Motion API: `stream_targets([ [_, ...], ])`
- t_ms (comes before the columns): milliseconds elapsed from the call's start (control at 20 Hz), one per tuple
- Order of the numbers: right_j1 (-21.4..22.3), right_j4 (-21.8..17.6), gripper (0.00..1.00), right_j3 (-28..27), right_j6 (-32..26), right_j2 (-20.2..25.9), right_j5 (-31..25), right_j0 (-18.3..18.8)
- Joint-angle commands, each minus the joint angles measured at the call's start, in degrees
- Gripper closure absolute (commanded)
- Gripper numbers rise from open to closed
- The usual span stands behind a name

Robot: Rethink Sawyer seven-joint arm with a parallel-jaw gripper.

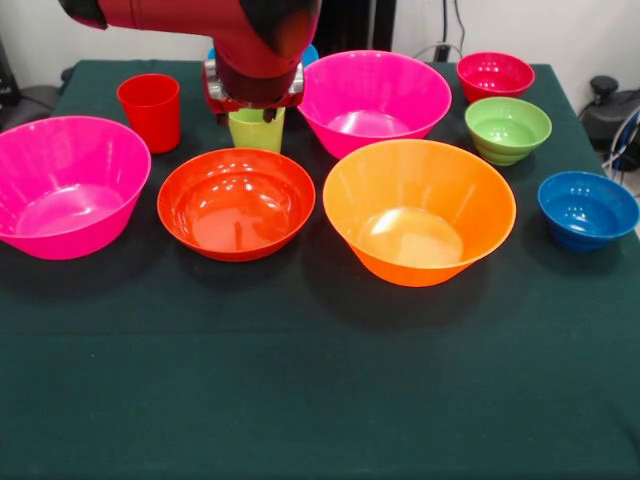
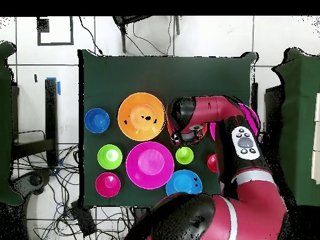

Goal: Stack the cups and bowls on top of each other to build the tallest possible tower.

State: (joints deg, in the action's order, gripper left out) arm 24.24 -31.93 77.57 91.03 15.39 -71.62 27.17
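**benchrat:** Dark green cloth over the table (image 1: 320,400), white wall and cables behind it. No tower yet, everything sits loose and single. Lime green cup (image 1: 256,129) stands upright at upper centre of the front view, touching nothing, just behind the red-orange bowl (image 1: 236,203). Red cup (image 1: 150,111) is to its left, big orange bowl (image 1: 420,210) right of centre, pink bowls at far left (image 1: 65,185) and upper middle (image 1: 375,100).

**servo_sam:** And the gripper (image 1: 254,105)?

**benchrat:** Just in front of the lime cup, its body hiding the rim. The jaws are spread, can't tell whether they're touching it at all.

**servo_sam:** How would that cup handle, you reckon?

**benchrat:** Thin glossy plastic, so my guess is very light, slick and a bit springy. The tapered wall could squirt out of a squeeze. I'd pinch across the rim, one side inside, and go gentle. Small bowls at upper right (magenta-red (image 1: 495,75), green (image 1: 507,128), dark blue (image 1: 588,209)) look equally slippery.
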Motion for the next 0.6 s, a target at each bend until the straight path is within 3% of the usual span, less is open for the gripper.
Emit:
stream_targets([
  [50,-0.4,-2.9,0.00,-0.3,-8.6,2.2,-2.5,-2.0],
  [600,1.8,-0.6,0.00,4.4,-5.6,2.6,-2.3,-4.8],
])
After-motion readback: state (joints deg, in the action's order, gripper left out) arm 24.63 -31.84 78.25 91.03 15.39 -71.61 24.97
